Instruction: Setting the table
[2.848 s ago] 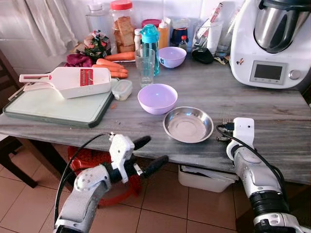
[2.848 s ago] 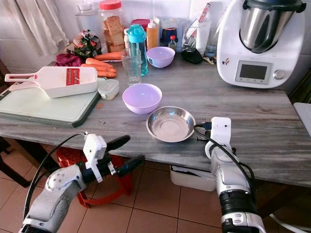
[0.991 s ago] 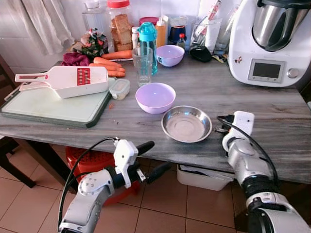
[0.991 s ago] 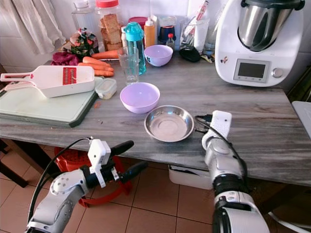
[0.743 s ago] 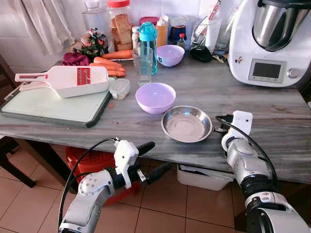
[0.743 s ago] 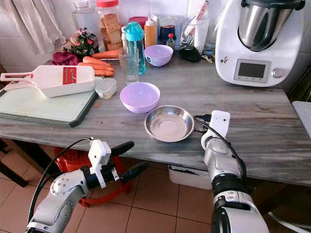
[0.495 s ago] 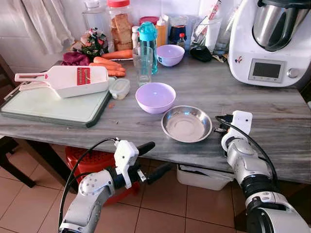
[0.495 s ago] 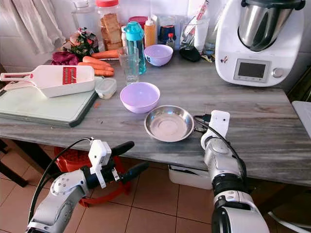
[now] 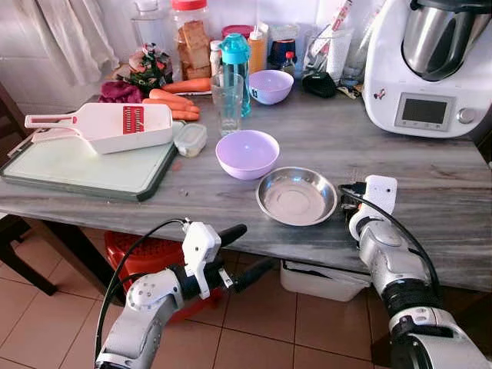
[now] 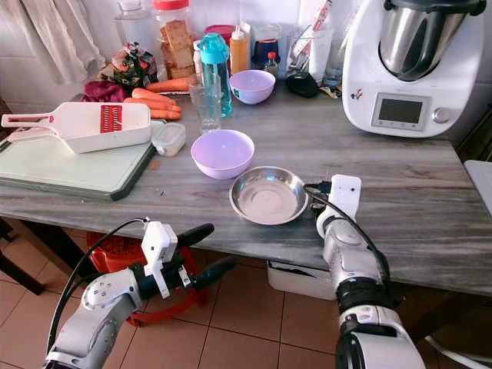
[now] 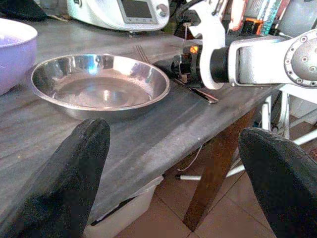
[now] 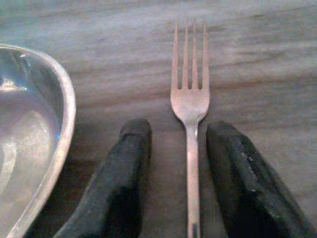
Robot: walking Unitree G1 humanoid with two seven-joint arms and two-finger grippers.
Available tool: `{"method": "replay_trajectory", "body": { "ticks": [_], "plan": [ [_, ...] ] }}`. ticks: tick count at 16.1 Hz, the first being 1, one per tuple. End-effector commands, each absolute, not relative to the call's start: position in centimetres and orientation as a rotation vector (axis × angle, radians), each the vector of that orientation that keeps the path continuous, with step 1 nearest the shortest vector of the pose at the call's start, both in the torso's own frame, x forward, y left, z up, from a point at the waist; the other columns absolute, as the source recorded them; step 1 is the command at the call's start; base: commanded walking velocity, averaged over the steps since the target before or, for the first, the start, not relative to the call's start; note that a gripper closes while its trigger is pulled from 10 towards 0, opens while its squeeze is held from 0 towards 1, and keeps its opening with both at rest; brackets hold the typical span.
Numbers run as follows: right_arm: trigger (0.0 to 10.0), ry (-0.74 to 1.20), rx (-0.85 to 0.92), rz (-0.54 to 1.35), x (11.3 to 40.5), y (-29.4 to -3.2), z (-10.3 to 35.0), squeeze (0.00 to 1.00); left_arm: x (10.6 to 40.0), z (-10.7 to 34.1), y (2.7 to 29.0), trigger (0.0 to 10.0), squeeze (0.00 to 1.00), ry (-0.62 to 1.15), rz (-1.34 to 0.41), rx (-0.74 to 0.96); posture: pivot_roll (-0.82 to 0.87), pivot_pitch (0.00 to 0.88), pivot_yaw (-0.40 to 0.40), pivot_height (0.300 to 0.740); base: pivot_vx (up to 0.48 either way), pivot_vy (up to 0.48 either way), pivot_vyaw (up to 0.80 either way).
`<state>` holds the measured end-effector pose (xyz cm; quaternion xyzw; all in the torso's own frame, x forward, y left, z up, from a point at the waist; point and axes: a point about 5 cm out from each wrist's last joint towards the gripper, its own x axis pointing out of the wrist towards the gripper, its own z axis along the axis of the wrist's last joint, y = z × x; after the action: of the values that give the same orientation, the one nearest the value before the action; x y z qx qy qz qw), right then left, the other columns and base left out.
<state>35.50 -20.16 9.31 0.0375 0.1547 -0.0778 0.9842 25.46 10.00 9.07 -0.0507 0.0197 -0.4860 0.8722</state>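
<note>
L end effector (image 9: pixel 240 254) agape – R end effector (image 12: pixel 181 173) parted.

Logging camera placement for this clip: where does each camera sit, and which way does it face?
Left and right eye views: head camera, looking down at the grey table; both arms show.
Left wrist view: just off the table edge, facing the steel bowl and right gripper; own black fingers show.
Right wrist view: on the tabletop, facing the fork lying between its fingers.
Shared: the steel bowl.

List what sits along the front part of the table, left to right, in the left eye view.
Cutting board → lilac bowl → steel bowl → right gripper, open around a fork.
</note>
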Motion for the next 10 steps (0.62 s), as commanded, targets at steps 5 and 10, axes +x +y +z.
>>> {"method": "replay_trajectory", "body": {
  "ticks": [5,10],
  "plan": [
    [10.0,0.223,0.045,-0.153,35.3,-20.1,11.4,1.00,25.6,9.3,10.1,10.0,0.00,0.039,-1.013,-0.107,-0.04,0.026,0.031,0.740,0.000,0.000,0.00],
    [10.0,0.109,0.077,-0.176,33.8,-20.7,12.8,1.00,26.1,9.7,10.1,10.0,0.00,0.029,-1.000,-0.110,-0.05,0.019,0.032,0.740,0.000,0.000,0.00]
  ]
}}
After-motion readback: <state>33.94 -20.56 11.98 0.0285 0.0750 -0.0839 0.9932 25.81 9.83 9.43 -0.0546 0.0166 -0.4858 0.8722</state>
